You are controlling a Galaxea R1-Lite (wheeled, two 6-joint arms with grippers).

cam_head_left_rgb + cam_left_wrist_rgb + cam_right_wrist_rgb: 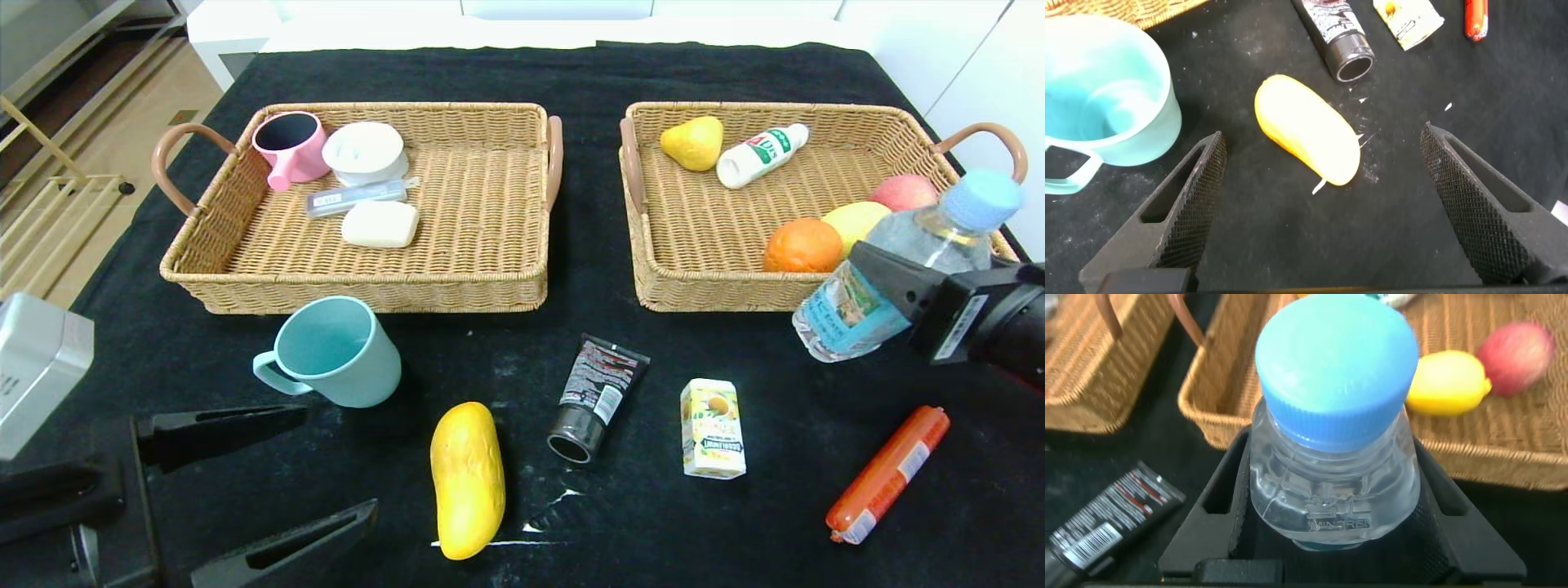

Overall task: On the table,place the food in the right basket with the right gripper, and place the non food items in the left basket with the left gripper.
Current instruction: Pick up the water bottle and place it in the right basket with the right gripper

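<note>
Right gripper [902,286] is clamped on the water bottle [898,261], held off the table near the right edge, just at the front right corner of the right basket [653,269]. Bottle is tilted, blue cap pointing up and toward the far right corner, base toward the front; its long axis runs roughly across the basket's front rim. The basket's bare floor lies left and farther back from the gripper, past the orange [802,245] and lemon [853,222], so my read is the drop needs a move inward over the rim toward the gap in the middle. Left gripper [1323,212] hangs with fingers wide apart near the front left corner, left of the yellow mango [1308,139]; that arm is nearer the teal cup [339,351] and the black tube [596,396].
</note>
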